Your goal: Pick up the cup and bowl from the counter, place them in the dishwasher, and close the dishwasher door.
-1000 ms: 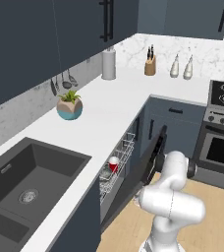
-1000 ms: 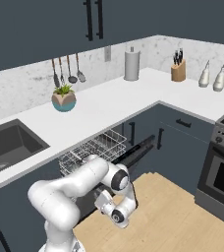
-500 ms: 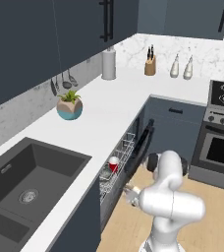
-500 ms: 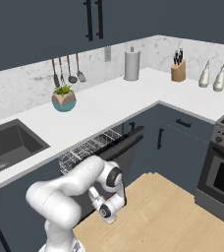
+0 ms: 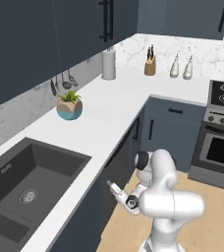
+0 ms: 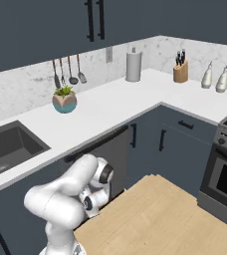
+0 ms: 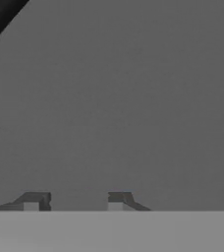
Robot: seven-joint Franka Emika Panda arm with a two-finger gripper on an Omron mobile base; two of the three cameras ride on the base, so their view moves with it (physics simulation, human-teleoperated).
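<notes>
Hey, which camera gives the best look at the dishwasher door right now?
The right base view: the dishwasher door faces the camera there, upright under the counter with its black bar handle along the top. The left base view catches it edge-on beside the arm. The hand view has its flat dark panel close up, the handle crossing one corner.

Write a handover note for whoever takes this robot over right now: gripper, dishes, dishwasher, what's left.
Gripper: open, empty, tips facing the dishwasher door near its handle.
Door: raised and looks flush with the cabinets; can't tell if it is fully shut.
Cup and bowl: neither is on the counter; the door hides the rack.
Left: confirm the door is shut, then back the arm off.
</notes>
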